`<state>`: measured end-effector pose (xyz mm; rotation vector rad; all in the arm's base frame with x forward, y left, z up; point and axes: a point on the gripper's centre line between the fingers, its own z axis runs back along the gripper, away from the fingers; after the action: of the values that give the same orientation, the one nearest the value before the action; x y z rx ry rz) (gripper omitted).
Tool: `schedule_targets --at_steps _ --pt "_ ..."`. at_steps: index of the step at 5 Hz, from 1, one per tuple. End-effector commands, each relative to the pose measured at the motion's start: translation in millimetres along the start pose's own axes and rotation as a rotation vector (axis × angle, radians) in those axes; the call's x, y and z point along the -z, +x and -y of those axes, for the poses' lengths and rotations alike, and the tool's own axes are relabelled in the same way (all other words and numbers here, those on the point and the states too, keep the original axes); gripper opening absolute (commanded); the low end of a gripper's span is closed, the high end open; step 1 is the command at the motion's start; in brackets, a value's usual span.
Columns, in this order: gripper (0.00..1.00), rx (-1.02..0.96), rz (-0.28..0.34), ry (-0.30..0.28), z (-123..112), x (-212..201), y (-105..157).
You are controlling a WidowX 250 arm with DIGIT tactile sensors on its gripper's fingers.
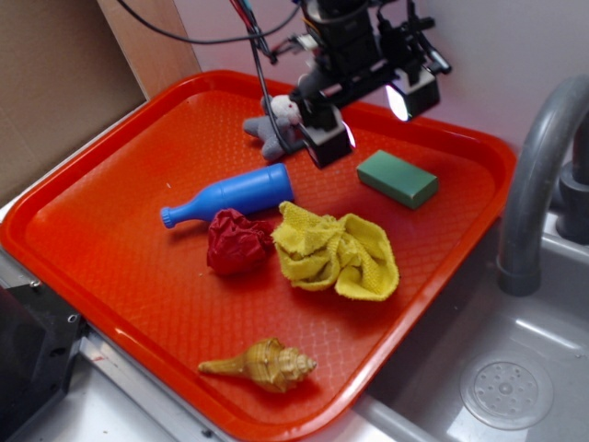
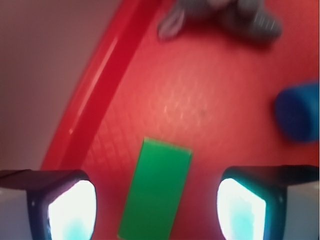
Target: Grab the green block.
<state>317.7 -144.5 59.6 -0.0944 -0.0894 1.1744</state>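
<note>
A: Fingers (image 2: 70, 210) spread wide, nothing between them but air — the gripper (image 1: 370, 118) hangs above the tray's far edge, clear of the surface.

B: Why that wide?

A: My guess, to straddle the green block (image 2: 156, 192). Wrist view has it lying between the two pads, long axis running away from the camera, so the jaws would close across its narrow width.

B: Where's the block on the tray (image 1: 110, 267)?

A: Flat near the far right corner, apart from everything else. In the exterior view it sits just right of the gripper (image 1: 398, 179) — looks like it's below and slightly off, not touched yet.

B: Neighbours?

A: Grey plush mouse (image 1: 273, 129) by the far edge, left of the gripper. Blue bottle (image 1: 230, 196) on its side mid-tray, red crumpled ball (image 1: 236, 241) and yellow cloth (image 1: 337, 251) nearer the middle, shell (image 1: 264, 365) by the near edge. None crowd the block — descent looks open, judging from here.
</note>
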Motion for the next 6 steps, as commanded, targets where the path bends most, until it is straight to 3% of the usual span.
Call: schedule_targets --at_steps 1,2,3,4,5,6 --pt "1.0 -0.002 -0.039 -0.05 7.3 14.1 -1.5" --pt "1.0 0.006 0.009 -0.02 6.2 20.1 -0.1" --pt "0.0 0.014 0.034 -0.016 0.4 25.3 4.9" --pt "0.0 0.07 0.032 0.009 -2.0 16.0 8.6" --pt "0.0 0.102 0.02 -0.024 -1.5 17.7 5.6" --pt "0.0 0.339 -0.024 -0.001 8.3 7.0 -1.4"
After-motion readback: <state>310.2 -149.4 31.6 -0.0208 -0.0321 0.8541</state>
